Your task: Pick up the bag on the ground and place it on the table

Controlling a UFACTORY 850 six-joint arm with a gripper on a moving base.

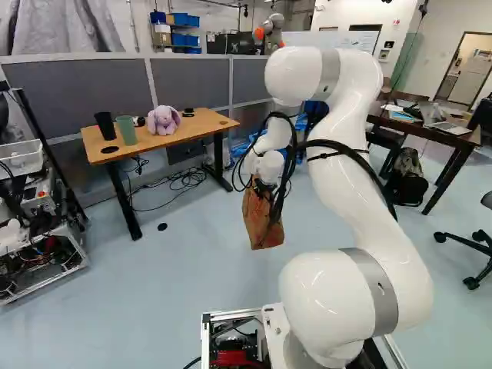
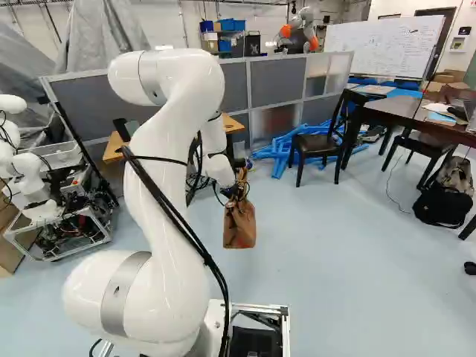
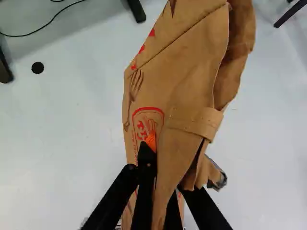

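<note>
In the right base view my gripper (image 2: 236, 192) is partly hidden by cables and bag; the brown paper bag (image 2: 239, 225) hangs beneath it, off the floor. The left base view shows the same bag (image 1: 260, 224) in front of the wooden table (image 1: 206, 123) and to its right. In the wrist view the gripper (image 3: 162, 165) is shut on a fold of the crumpled bag (image 3: 187, 86), which stretches ahead of the fingers. One orange pad (image 3: 151, 141) shows against the printed side; the other fingertip is hidden by paper.
On the wooden table are a black cup (image 1: 105, 125), a green cup (image 1: 127, 130) and a purple plush toy (image 1: 163, 120). Cables lie under it. A dark table (image 2: 401, 110) with chairs stands right; a backpack (image 2: 444, 202) lies there. Another robot (image 2: 30, 178) stands at the left.
</note>
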